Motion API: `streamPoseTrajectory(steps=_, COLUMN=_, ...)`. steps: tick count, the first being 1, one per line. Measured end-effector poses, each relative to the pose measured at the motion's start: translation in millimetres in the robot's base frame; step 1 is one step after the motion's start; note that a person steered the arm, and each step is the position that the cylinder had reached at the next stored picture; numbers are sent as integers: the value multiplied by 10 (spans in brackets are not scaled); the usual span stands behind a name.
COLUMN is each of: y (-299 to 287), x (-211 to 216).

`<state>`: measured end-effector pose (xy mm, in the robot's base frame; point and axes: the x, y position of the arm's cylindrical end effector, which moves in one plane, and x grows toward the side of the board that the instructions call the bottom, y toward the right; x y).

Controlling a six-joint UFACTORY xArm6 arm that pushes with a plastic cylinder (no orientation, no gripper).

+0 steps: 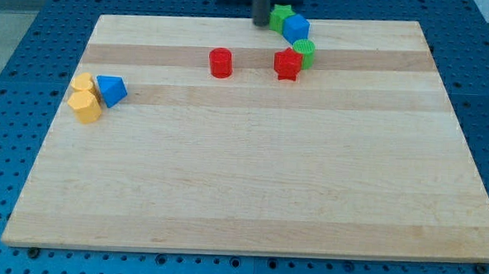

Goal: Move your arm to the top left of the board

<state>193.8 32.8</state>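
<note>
My tip [259, 24] is at the view's top edge of the wooden board [251, 179], near the middle, just left of a green block [278, 16] and a blue cube [296, 28]. A red cylinder [220, 62] lies below and left of the tip. A red star-shaped block [287, 64] and a green cylinder [305, 51] touch each other below and right of the tip. At the view's left, a blue triangular block [111, 90] sits against two yellow blocks, one [85, 84] above the other [85, 107].
The board lies on a blue perforated table [16, 69] that surrounds it on all sides. The rod's dark shaft [260, 1] rises out of the view's top.
</note>
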Motion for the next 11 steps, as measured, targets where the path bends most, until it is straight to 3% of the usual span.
streamPoseTrajectory(steps=1, y=569, x=238)
streamPoseTrajectory(steps=2, y=713, x=486)
streamPoseTrajectory(steps=4, y=467, x=521)
streamPoseTrajectory(steps=6, y=-493, x=227)
streamPoseTrajectory(steps=7, y=-1361, x=252)
streamPoseTrajectory(steps=9, y=-3030, x=1171)
streamPoseTrajectory(steps=11, y=-3159, x=1204)
